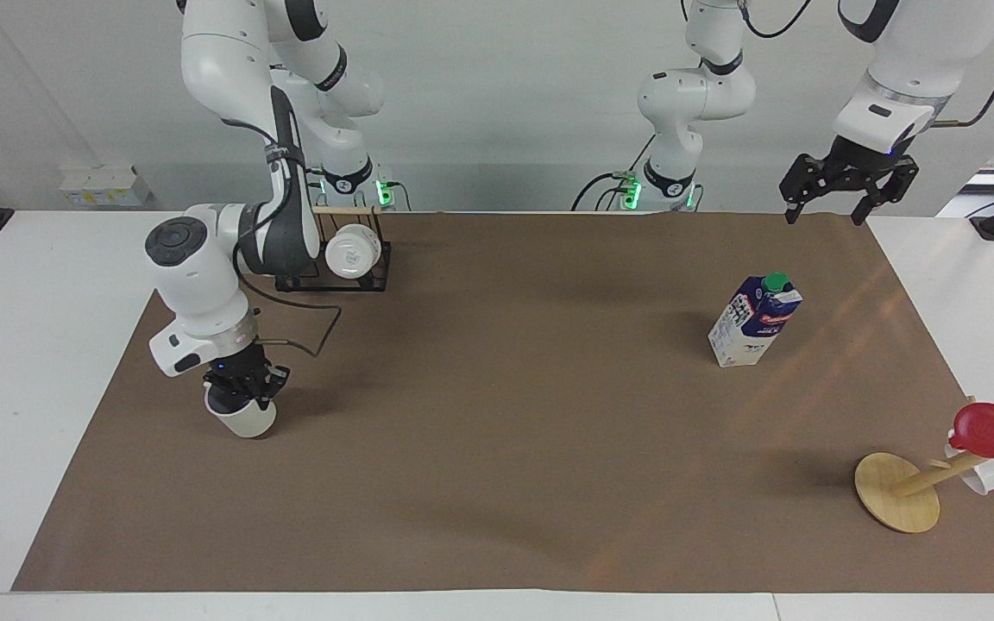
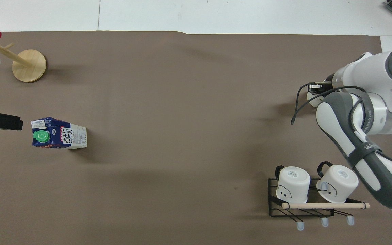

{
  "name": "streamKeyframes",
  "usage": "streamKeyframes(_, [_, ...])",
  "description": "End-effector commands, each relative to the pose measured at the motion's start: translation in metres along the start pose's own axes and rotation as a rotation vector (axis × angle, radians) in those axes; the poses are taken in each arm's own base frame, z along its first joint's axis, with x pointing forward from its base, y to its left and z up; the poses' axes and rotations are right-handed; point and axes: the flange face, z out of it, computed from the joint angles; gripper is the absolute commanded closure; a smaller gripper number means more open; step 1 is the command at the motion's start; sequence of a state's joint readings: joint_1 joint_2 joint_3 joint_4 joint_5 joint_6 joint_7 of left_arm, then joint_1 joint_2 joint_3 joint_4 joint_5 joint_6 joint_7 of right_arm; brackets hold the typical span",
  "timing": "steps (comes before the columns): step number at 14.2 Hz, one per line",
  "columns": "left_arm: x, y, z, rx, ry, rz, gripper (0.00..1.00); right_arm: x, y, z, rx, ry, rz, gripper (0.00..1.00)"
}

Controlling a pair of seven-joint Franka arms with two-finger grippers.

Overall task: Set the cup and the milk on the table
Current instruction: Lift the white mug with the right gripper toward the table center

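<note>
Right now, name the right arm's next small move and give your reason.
Probably lift slightly: the right gripper is shut on the cup, which sits on the brown sheet. The left gripper waits open, above the sheet's edge.

White table [image 1: 40, 362], brown sheet [image 1: 497, 483] across most of it. On the sheet: milk carton [image 1: 754, 321] upright; relative to it, wooden stand base [image 1: 896, 492] farther from robots, black mug rack [image 1: 337, 267] and cup [image 1: 242, 417] toward right arm's end.
</note>
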State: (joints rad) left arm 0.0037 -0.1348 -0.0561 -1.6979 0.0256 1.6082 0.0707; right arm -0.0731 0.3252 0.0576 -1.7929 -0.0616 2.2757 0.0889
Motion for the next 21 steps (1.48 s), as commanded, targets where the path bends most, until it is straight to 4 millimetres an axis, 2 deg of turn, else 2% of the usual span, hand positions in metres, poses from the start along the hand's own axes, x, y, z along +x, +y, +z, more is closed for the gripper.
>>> streamKeyframes(1, [-0.003, 0.000, -0.007, 0.021, -0.008, 0.003, 0.00, -0.003, -0.026, -0.039, -0.002, 0.031, -0.022, 1.00])
streamKeyframes(2, [-0.003, 0.000, -0.007, 0.021, -0.008, 0.003, 0.00, 0.001, -0.035, -0.054, -0.002, 0.027, -0.033, 1.00])
streamKeyframes(4, [-0.003, 0.000, -0.007, 0.021, -0.008, 0.003, 0.00, 0.007, -0.073, -0.087, 0.001, 0.010, -0.055, 1.00])
streamKeyframes(6, [-0.003, 0.000, -0.007, 0.021, -0.008, 0.004, 0.00, 0.008, -0.109, -0.111, 0.010, 0.015, 0.013, 1.00])
streamKeyframes(8, [-0.003, 0.000, -0.007, 0.021, -0.008, 0.003, 0.00, -0.003, -0.160, -0.118, 0.024, 0.014, 0.033, 1.00])
streamKeyframes(10, [-0.003, 0.000, -0.007, 0.021, -0.008, 0.003, 0.00, -0.019, -0.200, -0.121, 0.027, -0.003, 0.029, 1.00])
streamKeyframes(16, [-0.003, 0.000, -0.007, 0.021, -0.008, 0.003, 0.00, -0.051, -0.307, -0.166, 0.048, -0.015, -0.020, 1.00])
streamKeyframes(18, [-0.003, 0.000, -0.007, 0.021, -0.008, 0.003, 0.00, -0.061, -0.322, -0.170, 0.049, -0.025, -0.031, 1.00])
streamKeyframes(21, [-0.003, 0.000, -0.007, 0.021, -0.008, 0.003, 0.00, -0.066, -0.336, -0.179, 0.064, -0.025, -0.048, 1.00])
